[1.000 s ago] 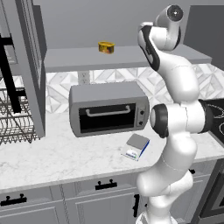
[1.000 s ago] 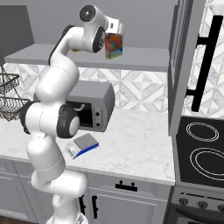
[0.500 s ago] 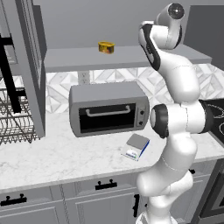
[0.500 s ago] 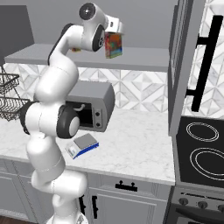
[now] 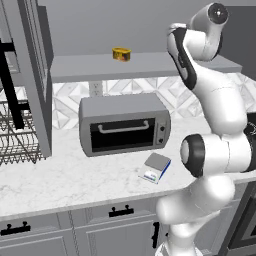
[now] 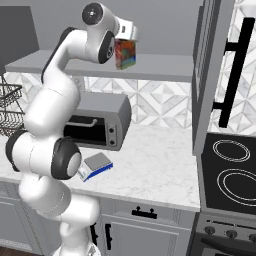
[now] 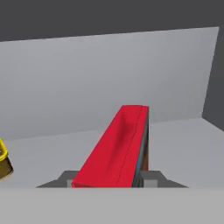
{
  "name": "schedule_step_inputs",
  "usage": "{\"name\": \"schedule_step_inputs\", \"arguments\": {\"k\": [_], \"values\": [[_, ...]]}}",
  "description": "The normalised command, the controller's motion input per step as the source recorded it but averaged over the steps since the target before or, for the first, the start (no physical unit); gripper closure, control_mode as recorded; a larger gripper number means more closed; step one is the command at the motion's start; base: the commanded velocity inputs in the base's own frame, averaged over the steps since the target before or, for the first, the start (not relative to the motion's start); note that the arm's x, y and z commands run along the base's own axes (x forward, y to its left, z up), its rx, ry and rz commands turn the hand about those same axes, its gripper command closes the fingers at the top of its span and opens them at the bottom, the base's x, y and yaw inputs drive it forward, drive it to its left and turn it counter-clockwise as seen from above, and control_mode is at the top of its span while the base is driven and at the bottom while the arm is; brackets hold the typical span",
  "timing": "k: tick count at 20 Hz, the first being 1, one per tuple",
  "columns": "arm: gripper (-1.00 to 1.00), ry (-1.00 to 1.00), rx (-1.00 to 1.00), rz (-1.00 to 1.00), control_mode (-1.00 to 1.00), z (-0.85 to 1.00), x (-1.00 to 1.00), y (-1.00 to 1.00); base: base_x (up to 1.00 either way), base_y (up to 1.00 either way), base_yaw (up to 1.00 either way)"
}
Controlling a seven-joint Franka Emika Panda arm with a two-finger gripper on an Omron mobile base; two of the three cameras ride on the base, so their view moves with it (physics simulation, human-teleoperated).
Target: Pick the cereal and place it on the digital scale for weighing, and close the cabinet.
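In the left base view the white arm reaches up to the shelf of the open cabinet point(image 5: 35, 75), whose door with its long black bar handle stands swung out at the left. A small yellow can point(image 5: 121, 54) sits on that shelf. Below, the grey toaster oven point(image 5: 125, 123) rests on the marble counter point(image 5: 60, 180), and the digital scale point(image 5: 155, 167), flat with a grey plate and a blue front edge, lies just in front of the oven's right end.

In the right base view the gripper point(image 6: 125, 42) is at the top of the cereal point(image 6: 125, 54), a red box with a colourful printed front, standing upright at the shelf level. The scale lies on the counter beside the arm's lower joint, well apart from the box.

In the hand view the box's narrow red top edge runs away from the camera, and the jaws are pinching it from both sides. The can peeks in at the far left edge.
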Motion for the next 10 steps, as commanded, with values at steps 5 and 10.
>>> {"name": "schedule_step_inputs", "arguments": {"k": [5,10], "values": [[1.0,-0.02,0.07,0.0,-1.0,0.03,-0.97,-0.04,0.0,0.0,0.0],[1.0,0.0,0.07,0.0,-1.0,0.02,-1.0,-0.05,0.0,0.0,0.0]]}}
